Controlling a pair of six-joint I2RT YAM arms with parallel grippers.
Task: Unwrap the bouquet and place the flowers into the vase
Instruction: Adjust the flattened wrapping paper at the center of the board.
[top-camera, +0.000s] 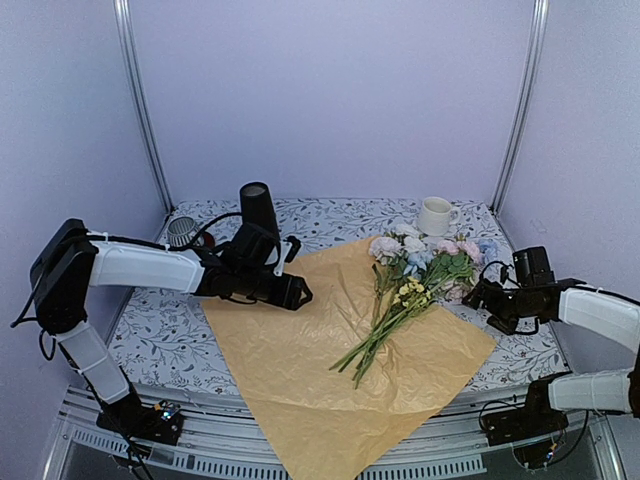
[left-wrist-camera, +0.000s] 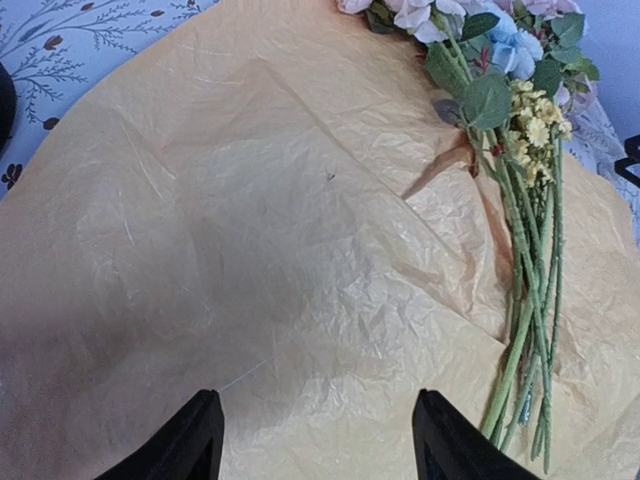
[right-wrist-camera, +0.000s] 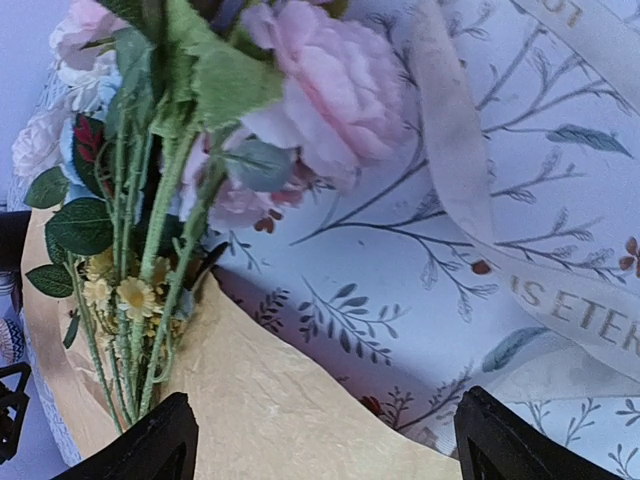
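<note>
The bouquet's tan paper (top-camera: 320, 350) lies spread flat on the table, its near corner hanging over the front edge. The flowers (top-camera: 412, 285) rest loose on its right half, blooms toward the back and green stems (left-wrist-camera: 525, 300) pointing to the front. The black vase (top-camera: 257, 208) stands upright at the back left, behind my left arm. Above the paper's left part my left gripper (top-camera: 296, 292) (left-wrist-camera: 318, 440) is open, with nothing between its fingers. My right gripper (top-camera: 482, 296) (right-wrist-camera: 325, 440) is open low beside the blooms (right-wrist-camera: 320, 90), over the paper's edge (right-wrist-camera: 280, 410). A whitish ribbon (right-wrist-camera: 465, 190) lies loose on the cloth.
A white mug (top-camera: 435, 215) stands at the back right, behind the blooms. A small striped object (top-camera: 181, 231) sits at the back left near the vase. A floral cloth (top-camera: 150, 340) covers the table. Walls close in on both sides and at the back.
</note>
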